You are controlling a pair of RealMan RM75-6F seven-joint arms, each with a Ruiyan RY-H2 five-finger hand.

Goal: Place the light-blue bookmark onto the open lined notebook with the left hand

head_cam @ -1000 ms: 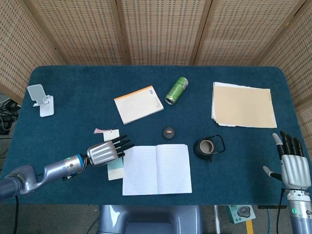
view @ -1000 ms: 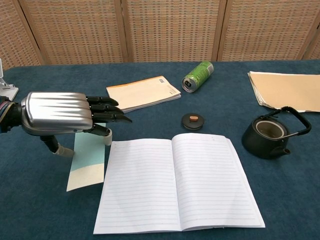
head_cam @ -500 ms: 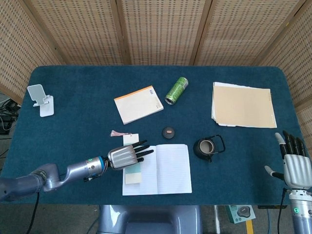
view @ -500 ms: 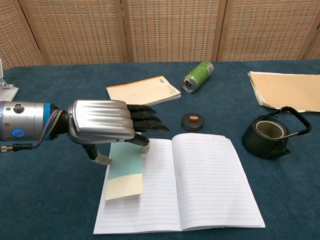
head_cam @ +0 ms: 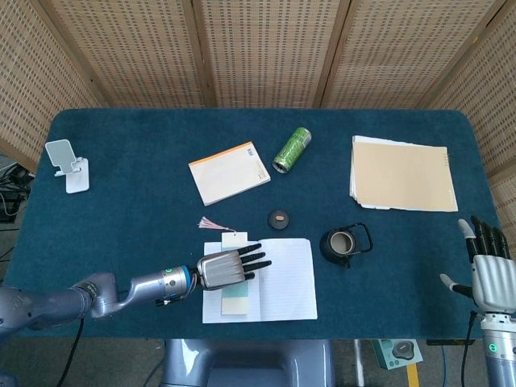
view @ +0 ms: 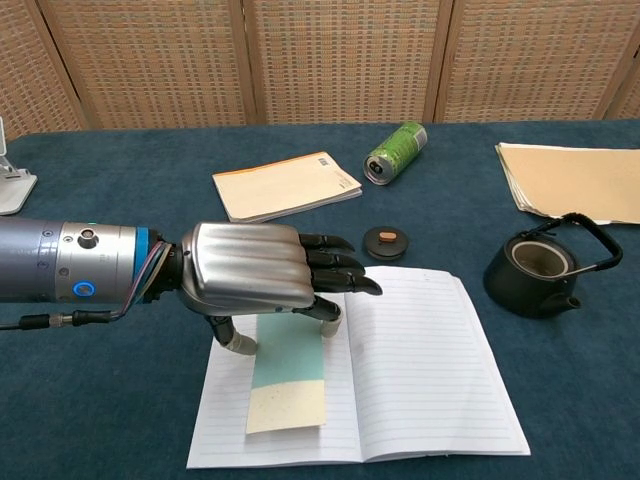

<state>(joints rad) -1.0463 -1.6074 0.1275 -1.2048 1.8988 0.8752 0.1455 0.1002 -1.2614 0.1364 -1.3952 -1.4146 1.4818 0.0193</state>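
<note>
Fingers (view: 335, 272) of the left hand (view: 250, 280) stretch forward nearly flat, with thumb and a fingertip underneath pinching the light-blue bookmark (view: 288, 375), so it counts as held, not released. Bookmark hangs directly below the fingers, over the left page of the open lined notebook (view: 420, 360); its cream lower end looks down on or just above the paper, can't tell which. In the head view the bookmark (head_cam: 237, 300) runs under the left hand (head_cam: 222, 268) and its tassel end pokes out beyond the hand's far side, past the notebook's (head_cam: 286, 278) top edge. Judgement: transport mostly done, bookmark is over the target; left to do is set it flat, spread the fingers and pull back. Right hand (head_cam: 488, 270) is far off to the right of the fingers at the tabletop edge, fingers straight and apart, holding nothing. Tabletop (head_cam: 121, 161) is dark blue, carpet-like. Ahead of the fingers: closed orange-edged notepad (view: 285, 186), green can (view: 395, 152) on its side, small round black lid (view: 385, 242). Off to the right: black kettle (view: 545, 265) and a stack of tan paper (view: 575, 180). Far left: white phone stand (head_cam: 66, 165). Room: woven wicker screen panels (head_cam: 266, 48) behind the tabletop.
</note>
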